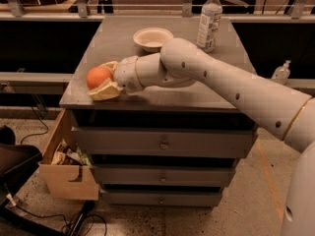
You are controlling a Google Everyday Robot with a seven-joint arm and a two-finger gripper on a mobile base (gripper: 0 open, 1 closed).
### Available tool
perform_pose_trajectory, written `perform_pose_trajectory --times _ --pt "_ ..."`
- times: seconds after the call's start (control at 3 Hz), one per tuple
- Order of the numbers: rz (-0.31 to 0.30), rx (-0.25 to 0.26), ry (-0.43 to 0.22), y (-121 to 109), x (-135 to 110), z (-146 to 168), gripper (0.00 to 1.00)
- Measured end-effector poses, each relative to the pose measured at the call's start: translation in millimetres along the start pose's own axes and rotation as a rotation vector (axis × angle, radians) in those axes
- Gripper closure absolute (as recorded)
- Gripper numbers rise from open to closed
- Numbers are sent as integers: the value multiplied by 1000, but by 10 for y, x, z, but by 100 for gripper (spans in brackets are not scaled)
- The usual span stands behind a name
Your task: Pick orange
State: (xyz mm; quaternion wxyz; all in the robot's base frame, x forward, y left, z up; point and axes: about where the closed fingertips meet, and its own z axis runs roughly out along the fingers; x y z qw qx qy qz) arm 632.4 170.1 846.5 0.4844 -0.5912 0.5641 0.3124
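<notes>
One view, looking down on the bench (113, 38) from its front. Near the front left corner, close to the left edge: the orange (97, 76), round and smooth, low over the grey top; cannot tell whether resting on it or just lifted. Around the orange, the gripper (101, 80), jaws closed on the fruit: one tan finger (109, 65) against its back side, the other (104, 91) against its front side, lying flat by the front edge. Left half of the orange bare, right half tucked into the gripper. Behind the gripper, the white arm (221, 82), stretched across the front half of the top and passing off over the front right corner. Toward the back edge, about midway along it: an off-white bowl (153, 37), upright, well apart from the orange. Near the back right corner: a clear bottle (208, 21) with a white cap, standing, right of the bowl. Under the top, three closed drawers (162, 144). By the lower left corner of the bench front, an open box (66, 173) of odds and ends on the floor, dark cables (29, 215) nearby.
</notes>
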Motion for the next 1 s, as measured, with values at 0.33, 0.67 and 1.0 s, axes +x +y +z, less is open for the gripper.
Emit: perform_pose_trajectory --times 0.33,0.67,1.0 --pt "-36 20 10 -41 -364 -140 100" --pt "-69 75 21 -110 -811 -460 100" --pt "-102 122 -2 -167 -1214 -861 100"
